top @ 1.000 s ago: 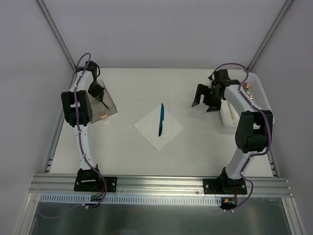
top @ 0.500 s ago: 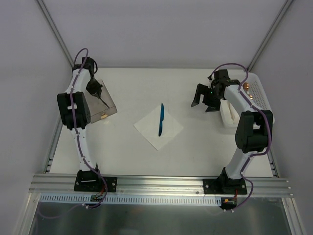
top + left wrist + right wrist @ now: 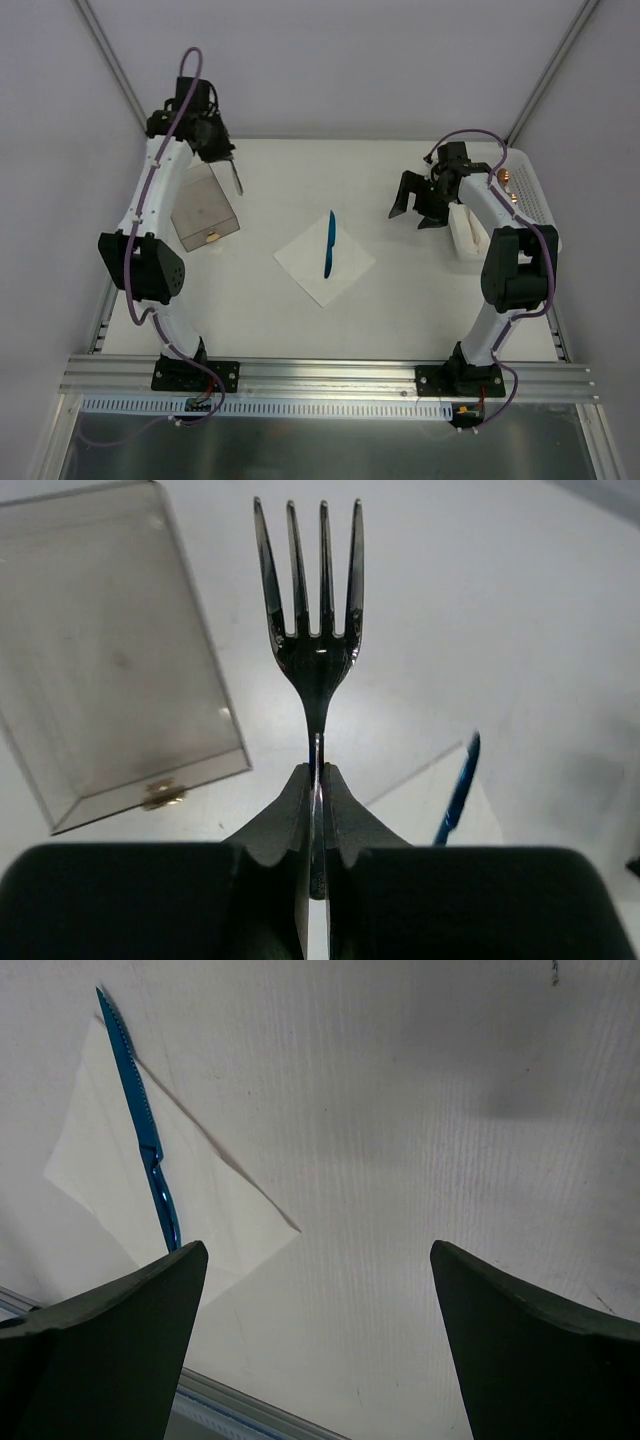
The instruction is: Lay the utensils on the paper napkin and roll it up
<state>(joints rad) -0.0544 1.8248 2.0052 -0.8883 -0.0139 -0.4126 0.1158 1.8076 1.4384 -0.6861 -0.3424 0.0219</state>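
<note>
The napkin point(image 3: 347, 272) sits mid-frame with the blue knife point(image 3: 329, 244) already on it. The right hand point(image 3: 414, 209) hangs wide open, centre-right. Upper left, the left hand point(image 3: 315, 780) pinches a fork point(image 3: 313, 630) by the handle: I'd lay it parallel beside the knife.

Fork point(image 3: 316, 650) handle buried between left fingers point(image 3: 280, 828). Knife point(image 3: 140, 1125) handle end and napkin point(image 3: 215, 1215) near corner hidden behind right finger point(image 3: 110, 1340). Gold bit point(image 3: 160, 795) in box point(image 3: 110, 640): too blurred to identify.
</note>
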